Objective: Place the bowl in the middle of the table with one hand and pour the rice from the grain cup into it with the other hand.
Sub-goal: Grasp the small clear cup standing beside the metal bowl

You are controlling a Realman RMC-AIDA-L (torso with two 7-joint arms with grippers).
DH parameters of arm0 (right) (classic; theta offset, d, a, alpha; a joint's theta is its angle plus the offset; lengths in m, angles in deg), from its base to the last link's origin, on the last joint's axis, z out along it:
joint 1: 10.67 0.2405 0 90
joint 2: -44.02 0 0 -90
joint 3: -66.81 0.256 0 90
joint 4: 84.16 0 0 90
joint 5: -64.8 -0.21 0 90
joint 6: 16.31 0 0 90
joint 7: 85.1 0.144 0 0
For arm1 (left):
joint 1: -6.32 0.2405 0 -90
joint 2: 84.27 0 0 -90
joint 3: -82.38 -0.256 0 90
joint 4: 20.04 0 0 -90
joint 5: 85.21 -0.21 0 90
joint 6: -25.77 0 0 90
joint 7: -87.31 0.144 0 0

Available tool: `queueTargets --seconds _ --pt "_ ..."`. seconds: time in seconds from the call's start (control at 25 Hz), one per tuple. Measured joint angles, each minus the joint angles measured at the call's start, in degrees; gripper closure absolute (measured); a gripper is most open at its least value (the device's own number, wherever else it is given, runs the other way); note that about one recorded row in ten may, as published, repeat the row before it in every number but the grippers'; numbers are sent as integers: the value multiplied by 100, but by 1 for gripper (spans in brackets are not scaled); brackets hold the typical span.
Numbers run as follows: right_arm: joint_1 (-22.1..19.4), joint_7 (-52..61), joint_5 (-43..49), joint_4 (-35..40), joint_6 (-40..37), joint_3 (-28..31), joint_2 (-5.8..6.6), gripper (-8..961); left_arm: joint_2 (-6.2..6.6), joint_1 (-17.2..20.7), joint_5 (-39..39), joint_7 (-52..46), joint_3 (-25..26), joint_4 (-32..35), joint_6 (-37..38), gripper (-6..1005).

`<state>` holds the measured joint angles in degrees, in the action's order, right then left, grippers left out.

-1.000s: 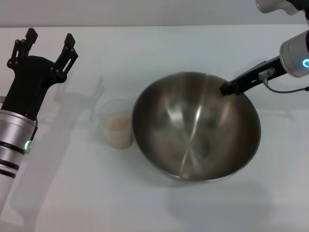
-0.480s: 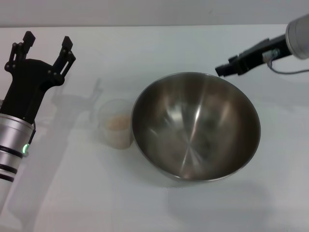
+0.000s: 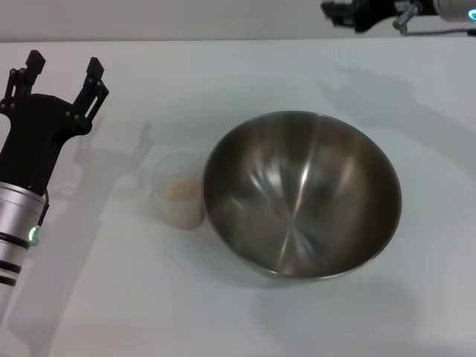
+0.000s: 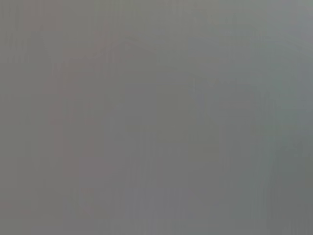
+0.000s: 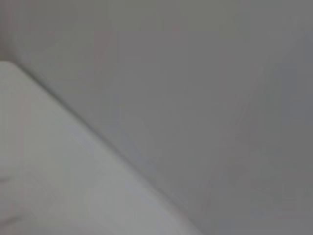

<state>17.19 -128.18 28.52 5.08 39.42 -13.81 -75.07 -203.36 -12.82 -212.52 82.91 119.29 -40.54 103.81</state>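
In the head view, the bowl [image 3: 302, 195] sits on the table [image 3: 186, 74], its shiny inside bare and catching streaks of light. The grain cup [image 3: 179, 190] stands upright just left of the bowl, its right side touching or all but touching the bowl's rim (the gap is too fine to judge). A low layer of rice [image 3: 181, 188] lies in the bottom of the cup. The left gripper [image 3: 62, 72] hovers well to the left of the bowl and left of the cup, apart from both, with its black body slanting up from a silver wrist that shows a green light. Its jaws stand wide, the two fingers [image 3: 93, 80] pointing toward the far edge of the table with nothing between them. The right gripper [image 3: 336, 10] is at the top edge of the view, beyond the bowl's far right rim and clear of it; its dark body and part of its silver wrist show, but I cannot tell how its jaws stand.

The left wrist view shows only a flat grey field, with nothing of the bowl to be made out.

The right wrist view shows a pale surface meeting a darker grey area along a slanted line, and no bowl or cup can be told there.
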Motion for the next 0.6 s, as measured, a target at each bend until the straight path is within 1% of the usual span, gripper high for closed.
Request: queueTargets --seconds 0.04,0.08,0.12,0.16,0.2,0.24,0.32,0.36,0.4,0.44,0.48,0.52,0.56,0.6 --pt "0 0 0 0 0 0 0 517 0 0 0 0 0 0 0 185" --pt "-337 -37 239 108 -1047 -535 -1 516 0 0 1 0 0 1 0 185" --pt "-337 -37 239 108 -1047 -535 -1 516 0 0 2 1 0 -1 0 186" --pt "-523 -38 398 126 -1644 -819 -3 516 0 0 2 1 0 -5 0 186" --pt "-868 -40 662 90 -2865 -1315 -10 516 0 -3 2 3 2 -9 1 186" --pt "-868 -40 662 90 -2865 -1315 -10 516 0 -6 3 4 7 -12 0 186" --pt "-1224 -41 866 -75 -4255 -1804 -14 515 0 -17 14 3 14 -11 0 187" --pt "-1395 -41 911 -249 -5092 -2054 -22 515 0 -26 18 2 15 -9 1 187" --pt "-1645 -26 937 -728 -6774 -2519 -32 515 0 -35 27 2 20 -2 0 187" --pt "-1645 -26 937 -728 -6774 -2519 -32 515 0 -35 27 2 20 -2 0 187" --pt "-1701 128 923 -1446 -8498 -2923 -35 515 0 -35 29 3 27 -2 0 187" --pt "-1701 128 923 -1446 -8498 -2923 -35 515 0 -32 35 3 35 -4 0 188" --pt "-1664 249 911 -1914 -9285 -3109 -35 514 0 -28 37 3 42 -8 1 188" --pt "-1506 720 901 -2968 -10957 -3431 -35 514 0 -21 39 3 48 -10 14 188"
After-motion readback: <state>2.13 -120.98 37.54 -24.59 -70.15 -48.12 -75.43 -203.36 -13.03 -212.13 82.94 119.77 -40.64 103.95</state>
